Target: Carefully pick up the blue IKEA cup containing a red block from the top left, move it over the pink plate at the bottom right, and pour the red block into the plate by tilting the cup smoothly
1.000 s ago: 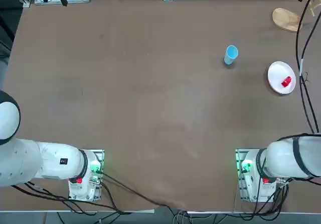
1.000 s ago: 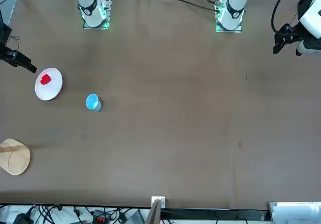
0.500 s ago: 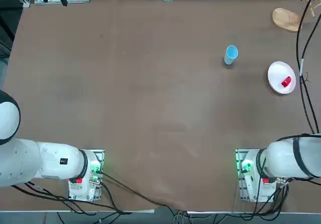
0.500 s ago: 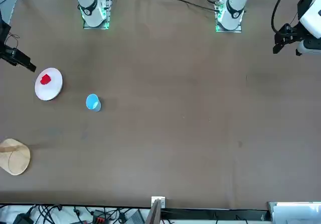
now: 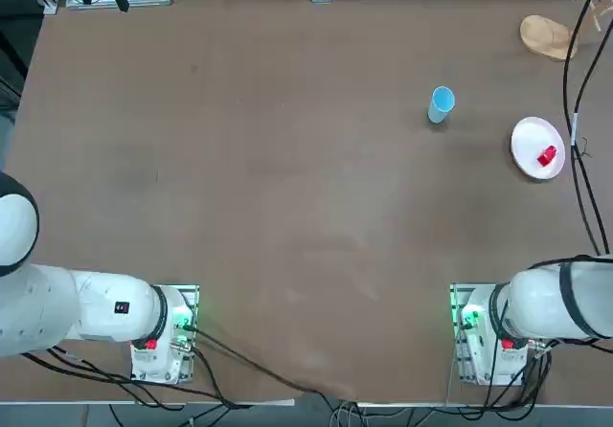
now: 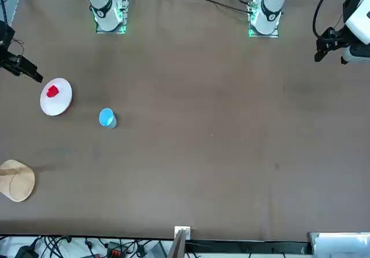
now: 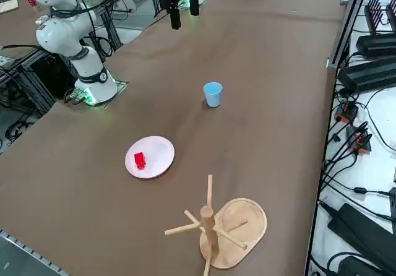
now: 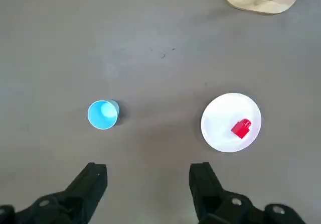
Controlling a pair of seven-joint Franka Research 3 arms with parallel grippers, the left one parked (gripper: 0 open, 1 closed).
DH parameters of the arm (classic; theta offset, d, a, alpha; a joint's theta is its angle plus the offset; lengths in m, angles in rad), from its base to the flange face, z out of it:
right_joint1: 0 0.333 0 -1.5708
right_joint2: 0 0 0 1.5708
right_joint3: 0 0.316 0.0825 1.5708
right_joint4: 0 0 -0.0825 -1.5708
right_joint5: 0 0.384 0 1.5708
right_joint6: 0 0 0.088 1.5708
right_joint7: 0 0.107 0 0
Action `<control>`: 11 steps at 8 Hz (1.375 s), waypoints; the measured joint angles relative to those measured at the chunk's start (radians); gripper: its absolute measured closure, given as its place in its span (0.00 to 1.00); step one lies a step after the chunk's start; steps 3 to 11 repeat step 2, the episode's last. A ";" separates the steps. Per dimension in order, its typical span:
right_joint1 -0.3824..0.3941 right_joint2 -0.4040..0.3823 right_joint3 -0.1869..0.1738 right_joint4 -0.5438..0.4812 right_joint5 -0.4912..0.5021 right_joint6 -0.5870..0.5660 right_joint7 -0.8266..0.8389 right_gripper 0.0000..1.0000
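Right gripper (image 8: 148, 184) raised high over the table (image 5: 287, 178), pointing straight down, fingers spread wide, holding nothing. One blue IKEA cup (image 5: 441, 102) upright on the far right of the table, empty in the wrist view. One pink plate (image 5: 536, 146) to its right, apart from it. One red block (image 5: 547, 156) lying on the plate. One wooden rack (image 7: 213, 229) beyond the plate; pegs visible only from the right side.

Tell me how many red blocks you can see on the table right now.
1. The red block lies on the pink plate, off its centre. The blue IKEA cup stands upright beside the plate and looks empty from above; nothing seems hidden.
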 joint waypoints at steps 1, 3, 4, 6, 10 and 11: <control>0.000 -0.001 0.002 0.000 -0.001 0.000 -0.001 0.00; 0.000 -0.003 0.002 0.000 -0.001 0.000 -0.003 0.00; 0.000 -0.003 0.002 0.000 -0.001 0.000 -0.003 0.00; 0.000 -0.003 0.002 0.000 -0.001 0.000 -0.003 0.00; 0.000 -0.003 0.002 0.000 -0.001 0.000 -0.003 0.00; 0.000 -0.003 0.002 0.000 -0.001 0.000 -0.003 0.00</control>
